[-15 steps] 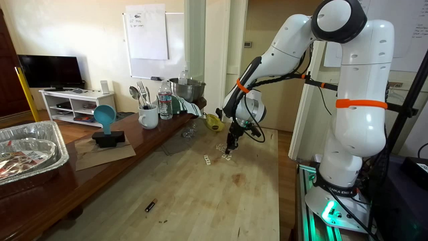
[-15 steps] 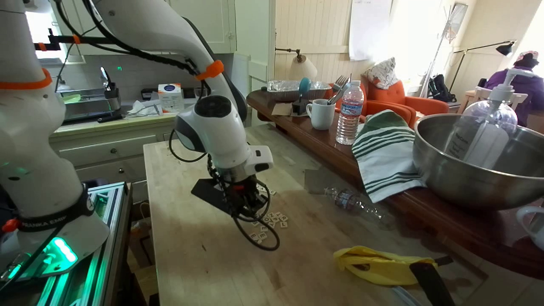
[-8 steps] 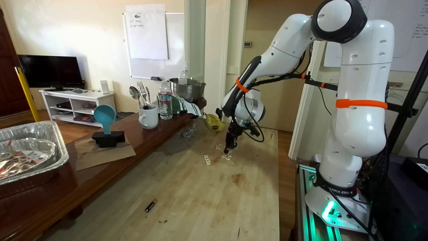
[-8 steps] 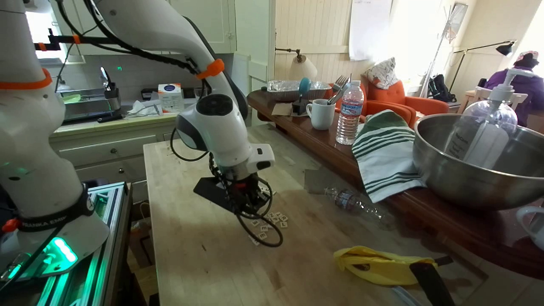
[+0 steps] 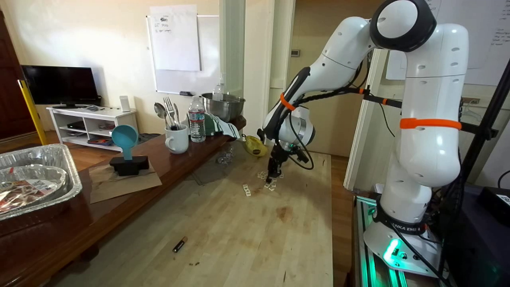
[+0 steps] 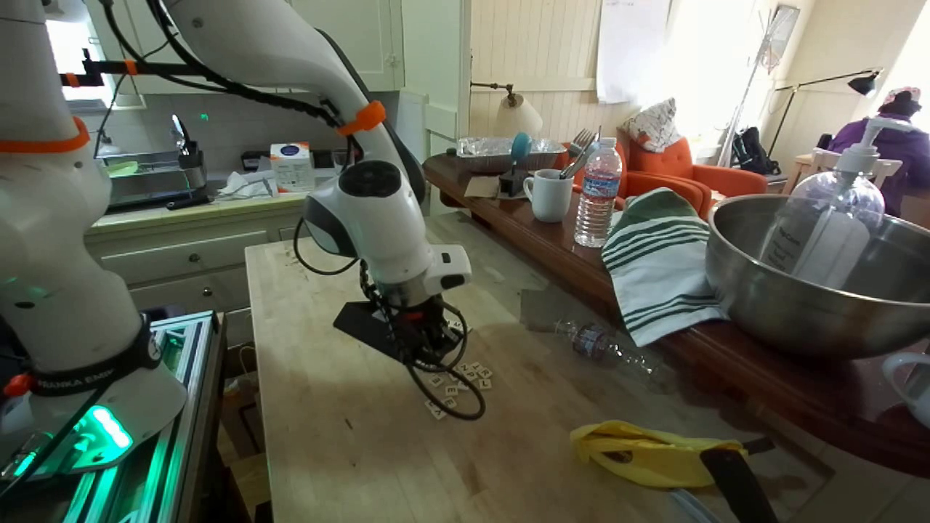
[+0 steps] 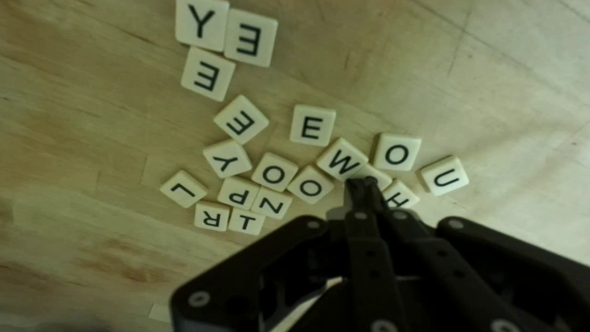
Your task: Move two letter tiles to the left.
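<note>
Several pale square letter tiles lie in a loose cluster on the table. In the wrist view a W tile (image 7: 342,159), an O tile (image 7: 397,152), an H tile (image 7: 400,194) and a U tile (image 7: 445,175) lie round my gripper (image 7: 364,180). Its fingers are together, with nothing seen between them. The fingertips partly cover one tile (image 7: 379,174); whether they touch it I cannot tell. A Y tile (image 7: 201,23) and two E tiles stand apart at upper left. In an exterior view the gripper (image 5: 268,181) is low over the cluster, and a separate row of tiles (image 5: 246,190) lies nearby.
A yellow object (image 5: 255,146) and a lying clear bottle (image 6: 603,345) are on the table past the cluster. A battery (image 5: 180,244) lies at the near end. A raised wooden ledge (image 5: 159,171) holds a mug, a water bottle, a towel and a steel bowl (image 6: 821,312).
The gripper has shifted slightly over the cluster, a little to the left in an exterior view and to the right in an exterior view. The row of tiles beside it has not moved.
</note>
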